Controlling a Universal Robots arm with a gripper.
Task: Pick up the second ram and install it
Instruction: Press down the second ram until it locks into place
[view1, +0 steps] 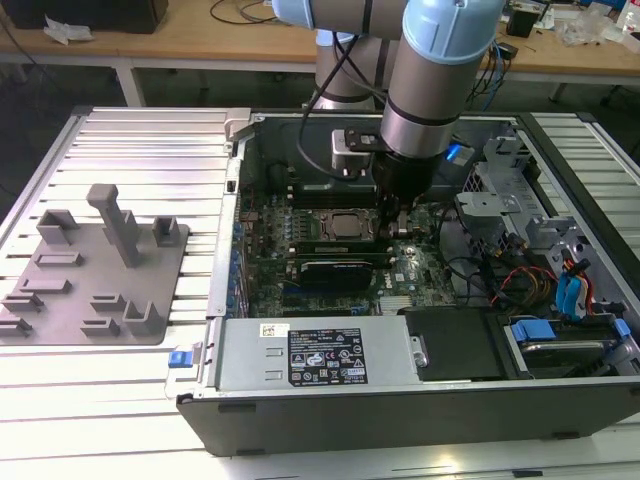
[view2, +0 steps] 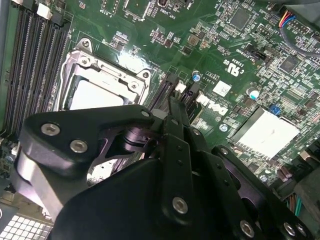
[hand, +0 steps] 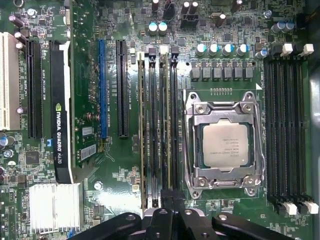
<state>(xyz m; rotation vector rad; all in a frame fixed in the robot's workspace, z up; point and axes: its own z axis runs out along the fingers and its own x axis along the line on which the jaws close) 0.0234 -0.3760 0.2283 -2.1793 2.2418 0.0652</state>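
Seating the second ram (hand: 165, 125) is the step in hand, judging by where the arm stands. In the exterior view the gripper (view1: 392, 222) reaches down into the open computer case (view1: 400, 400), just beside the processor (view1: 345, 225). The grey tray (view1: 100, 270) sits well apart on the desk (view1: 150, 140).

In the first wrist view the stick lies as a thin green edge along one of the four slots between the processor socket (hand: 225, 145) and the long black expansion slots. A similar edge shows two slots over, on the side away from the socket. The gripper (hand: 167, 200) sits over one end of the stick.

In the second wrist view the fingers (view2: 176, 130) are drawn close together with barely a gap, and they look set to press down on the stick's thin top edge. The contact itself is hidden behind the finger bodies. I cannot tell whether the stick is fully down or only resting in the slot mouth.

Doing this well calls for a straight push along the slot's own line, with the stick kept upright and parallel to the slot walls. A tilt toward the socket would bind it against the neighbouring slot. Since the push is at one end, the far end may ride high, so even pressure matters. The end latches need to be open, and any scrape across the motherboard (hand: 115, 185) should be avoided.
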